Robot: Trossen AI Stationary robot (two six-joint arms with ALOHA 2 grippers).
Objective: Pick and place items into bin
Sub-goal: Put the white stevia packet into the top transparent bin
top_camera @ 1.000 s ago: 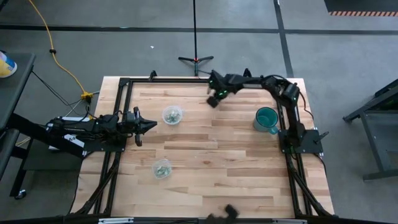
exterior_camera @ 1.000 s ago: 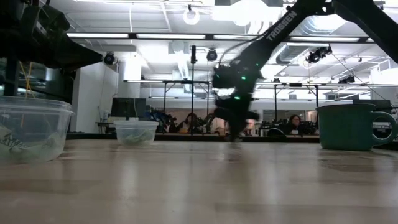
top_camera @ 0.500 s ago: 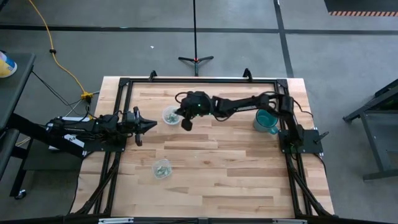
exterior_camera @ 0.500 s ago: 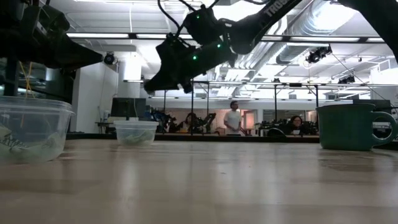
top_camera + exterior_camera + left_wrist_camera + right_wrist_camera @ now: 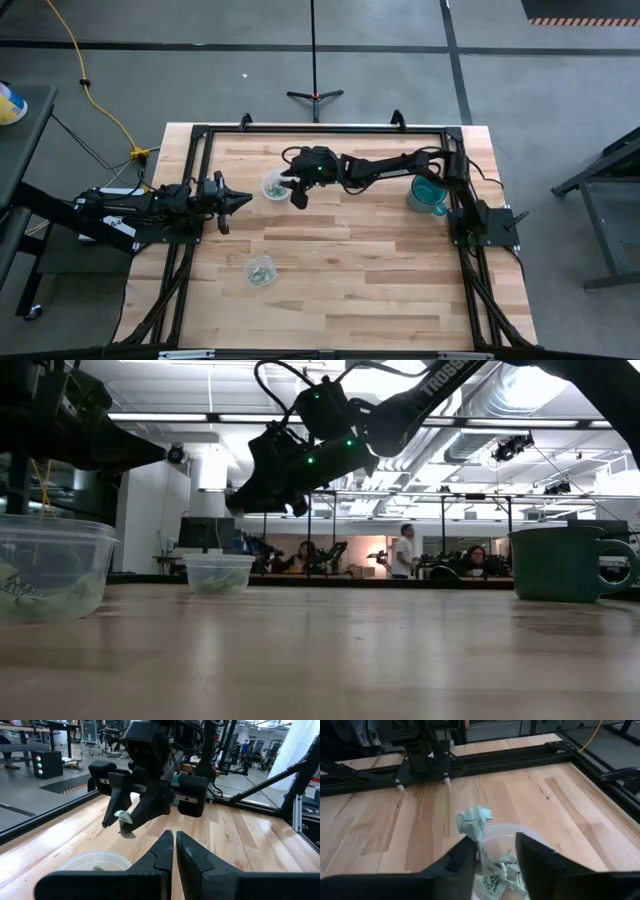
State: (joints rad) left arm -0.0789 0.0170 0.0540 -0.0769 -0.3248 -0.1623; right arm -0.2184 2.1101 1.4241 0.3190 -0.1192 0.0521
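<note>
Right gripper [image 5: 240, 508] hanging above a clear cup [image 5: 219, 573], another cup [image 5: 50, 565] sitting nearer, green mug [image 5: 565, 563] standing far right, person [image 5: 405, 550] walking behind

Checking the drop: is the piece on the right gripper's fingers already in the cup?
Not yet. The right gripper is open, with the piece clinging to one fingertip above the cup.

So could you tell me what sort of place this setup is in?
Probably a robotics lab: a wooden table framed in black rails, more robot arms on benches behind, exposed ducts overhead, and a person walking past.
</note>
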